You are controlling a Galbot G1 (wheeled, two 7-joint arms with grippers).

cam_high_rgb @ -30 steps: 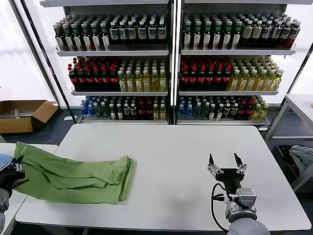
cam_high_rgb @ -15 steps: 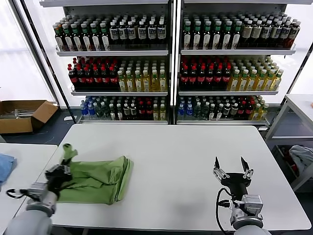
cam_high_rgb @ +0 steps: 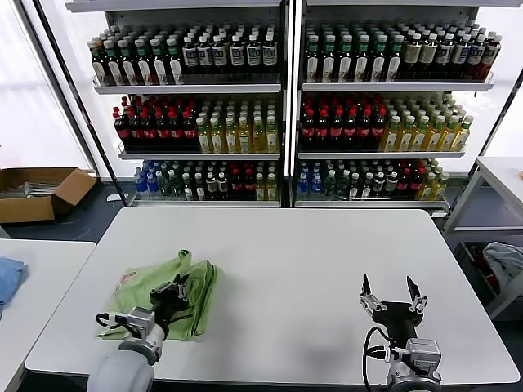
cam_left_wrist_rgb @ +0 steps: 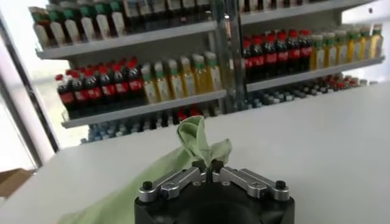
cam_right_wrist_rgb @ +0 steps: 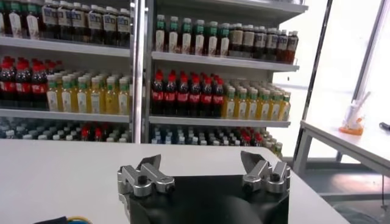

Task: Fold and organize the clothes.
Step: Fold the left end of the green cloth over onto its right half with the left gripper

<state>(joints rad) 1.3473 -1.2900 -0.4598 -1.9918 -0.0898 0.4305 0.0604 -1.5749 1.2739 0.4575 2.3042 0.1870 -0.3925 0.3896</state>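
Down at about seven o'clock on the white worktop [cam_high_rgb: 310, 269], the light green shirt [cam_high_rgb: 196, 298] lies folded into a broad, roughly square packet, several layers deep, with a bit of pale printed fabric showing at its nine o'clock edge; the left end effector [cam_high_rgb: 173, 292] sits right over it, jaws pinched tight on a tuft of the cloth, and the left wrist view shows that same peak of green standing up from between the closed fingertips [cam_left_wrist_rgb: 207, 165]; over at five o'clock the right end effector [cam_high_rgb: 392, 296] hovers near the worktop's front edge, well apart from the shirt, its fingers spread wide and holding nothing.

By my reckoning the folding is well under way but not finished; the shirt looks doubled over itself, yet the packet is lumpy, with one corner lifted in the grip instead of lying flat; what seems left is to lay that pinched edge down, let go, smooth or square the packet, and set it somewhere tidy; whether more shirts are waiting I can't tell, though something blue [cam_high_rgb: 6, 278] lies on the neighbouring table [cam_high_rgb: 41, 269] at nine o'clock.
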